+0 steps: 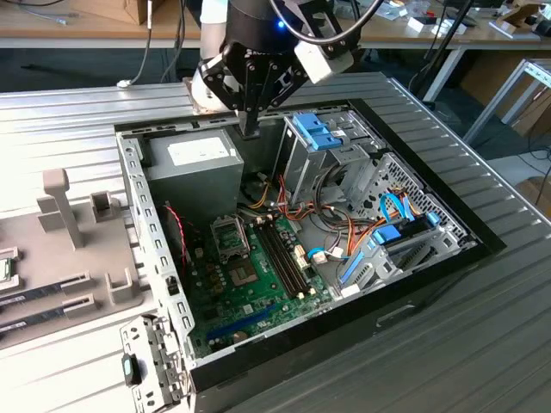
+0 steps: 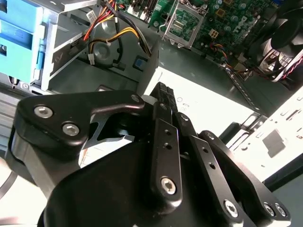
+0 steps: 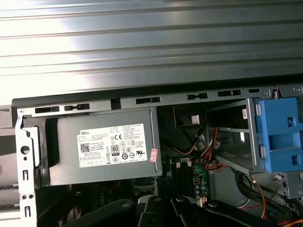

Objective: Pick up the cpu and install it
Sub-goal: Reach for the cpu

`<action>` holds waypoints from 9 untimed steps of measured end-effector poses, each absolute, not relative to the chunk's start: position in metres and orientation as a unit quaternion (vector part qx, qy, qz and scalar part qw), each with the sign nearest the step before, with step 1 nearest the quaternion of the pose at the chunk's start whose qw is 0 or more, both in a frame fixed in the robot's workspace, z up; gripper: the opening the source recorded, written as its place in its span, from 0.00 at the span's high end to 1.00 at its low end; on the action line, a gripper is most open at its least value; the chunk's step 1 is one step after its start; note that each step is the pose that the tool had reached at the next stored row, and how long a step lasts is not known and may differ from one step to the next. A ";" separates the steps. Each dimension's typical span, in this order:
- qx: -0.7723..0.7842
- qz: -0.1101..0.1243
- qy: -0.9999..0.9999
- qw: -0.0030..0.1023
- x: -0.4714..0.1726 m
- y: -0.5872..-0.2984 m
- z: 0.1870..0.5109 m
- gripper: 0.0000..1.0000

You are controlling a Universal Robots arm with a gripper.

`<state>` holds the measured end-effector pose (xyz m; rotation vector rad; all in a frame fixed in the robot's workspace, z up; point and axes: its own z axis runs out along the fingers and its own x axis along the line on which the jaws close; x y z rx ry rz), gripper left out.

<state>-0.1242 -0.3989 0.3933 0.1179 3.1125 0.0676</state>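
Note:
At the exterior view's left edge, a small flat square piece with a greenish rim, which I take for the cpu point(image 1: 6, 267), lies in a pale holder and is cut off by the frame. My gripper point(image 1: 250, 127) hangs far from it, over the back of the open computer case point(image 1: 138, 198), just above the grey power-supply box point(image 1: 194, 168). In the second wrist view the black fingers point(image 2: 162, 101) stand pressed together, shut, with nothing seen between them. The silver socket frame point(image 1: 231, 239) sits on the green motherboard point(image 1: 215, 297), and also appears in the second wrist view point(image 2: 182, 21).
A grey fixture tray point(image 1: 112, 288) with upright posts and long memory sticks point(image 1: 43, 292) lies at the exterior view's left. Inside the case are a blue drive cage point(image 1: 314, 131), bundled coloured cables point(image 1: 301, 206) and empty memory slots point(image 1: 284, 254). A ribbed metal table point(image 1: 482, 327) surrounds the case.

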 end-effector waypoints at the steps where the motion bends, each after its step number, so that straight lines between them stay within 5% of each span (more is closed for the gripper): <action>1: 0.038 0.022 0.999 0.013 -0.124 -0.399 0.393 0.90; 9: 0.038 0.022 0.999 0.013 -0.126 -0.399 0.393 0.90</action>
